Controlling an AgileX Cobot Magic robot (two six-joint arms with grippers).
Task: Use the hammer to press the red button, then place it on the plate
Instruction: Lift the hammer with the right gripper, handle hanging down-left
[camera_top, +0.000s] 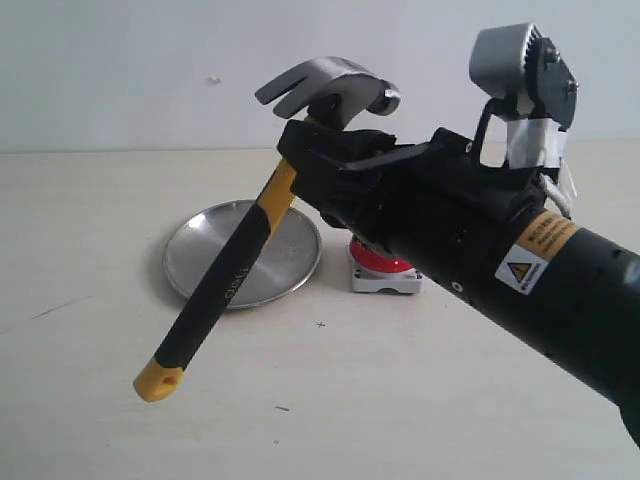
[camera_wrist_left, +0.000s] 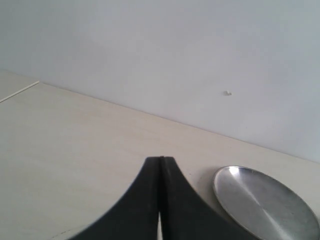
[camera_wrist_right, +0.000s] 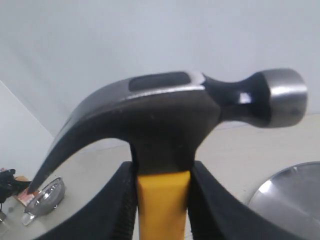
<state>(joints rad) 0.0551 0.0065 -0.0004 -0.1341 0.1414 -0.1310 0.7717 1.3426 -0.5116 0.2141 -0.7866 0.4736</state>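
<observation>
Shows the claw hammer (camera_top: 245, 250) raised clear of the table (camera_top: 420, 410), clamped just below its head by the right gripper (camera_wrist_right: 162, 200), handle slanting toward 7 o'clock. Sets the red button (camera_top: 385, 262), half hidden behind the right arm (camera_top: 560, 290), at 3 o'clock of the metal plate (camera_top: 190, 250), just beside it. Shows the plate empty and the left gripper (camera_wrist_left: 161, 167) clenched on nothing. Cannot confirm the press; judges the placing on the plate still to do.
</observation>
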